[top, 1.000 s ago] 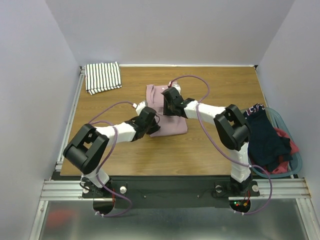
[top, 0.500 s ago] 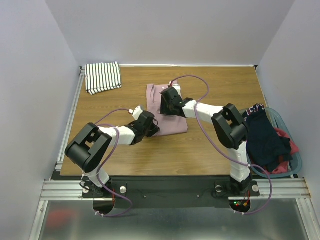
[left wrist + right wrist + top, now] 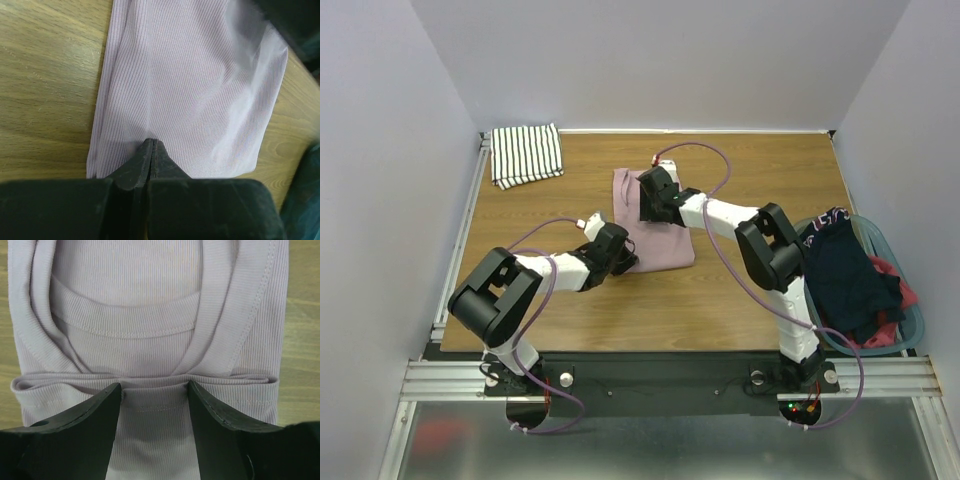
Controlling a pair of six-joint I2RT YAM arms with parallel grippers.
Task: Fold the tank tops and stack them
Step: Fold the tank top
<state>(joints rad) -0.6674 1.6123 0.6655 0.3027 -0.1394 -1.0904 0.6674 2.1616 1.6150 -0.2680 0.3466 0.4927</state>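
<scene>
The pink tank top [image 3: 665, 248] lies folded at the table's middle. The striped tank top [image 3: 526, 154] lies folded at the far left corner. My left gripper [image 3: 618, 252] is at the pink top's near left edge. In the left wrist view its jaws [image 3: 151, 143] are shut, with the tips resting on the ribbed pink fabric [image 3: 200, 85]; no cloth shows between them. My right gripper [image 3: 653, 195] is over the top's far part. In the right wrist view it [image 3: 155, 390] is open, its fingers [image 3: 85, 425] straddling a folded edge of the pink top [image 3: 150, 305] below the neckline.
A clear blue basket [image 3: 912, 310] stands at the table's right edge and holds a dark navy garment [image 3: 850, 275] and a red one [image 3: 898, 300]. Bare wood [image 3: 580, 195] separates the two tops. Grey walls enclose the table.
My right gripper has slid a little toward the far left over the pink top. My left gripper has lowered slightly at the near left edge of the top.
</scene>
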